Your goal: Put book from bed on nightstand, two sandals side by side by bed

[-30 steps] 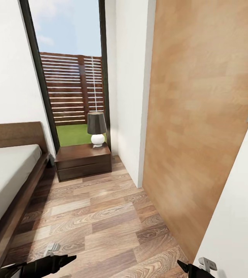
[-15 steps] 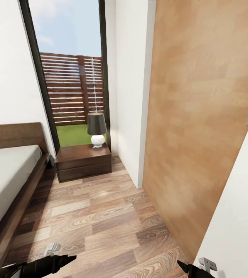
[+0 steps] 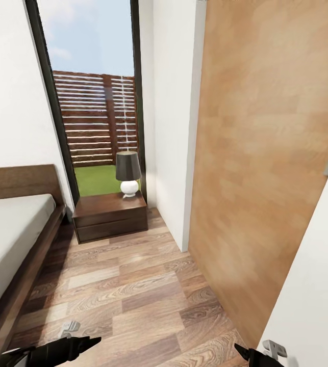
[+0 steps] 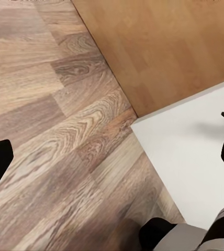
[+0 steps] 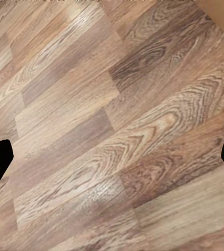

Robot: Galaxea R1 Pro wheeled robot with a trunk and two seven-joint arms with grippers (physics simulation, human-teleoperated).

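The bed, with its dark wood frame and pale mattress, runs along the left of the head view. Beyond its head end, under the tall window, stands a dark two-drawer nightstand. The book and the two sandals are out of view. My left gripper hangs low at the bottom left over bare floor. In the left wrist view the left gripper is open with nothing between its fingers. My right gripper sits at the bottom right by a white door. In the right wrist view the right gripper is also open over floor planks.
A lamp with a dark shade stands on the nightstand. A light wooden panel and a white wall corner close the right side. A white door stands close at the right. A strip of plank floor runs ahead.
The whole head view has shifted slightly downward, so the camera has moved a little. Both grippers hold the same pose.
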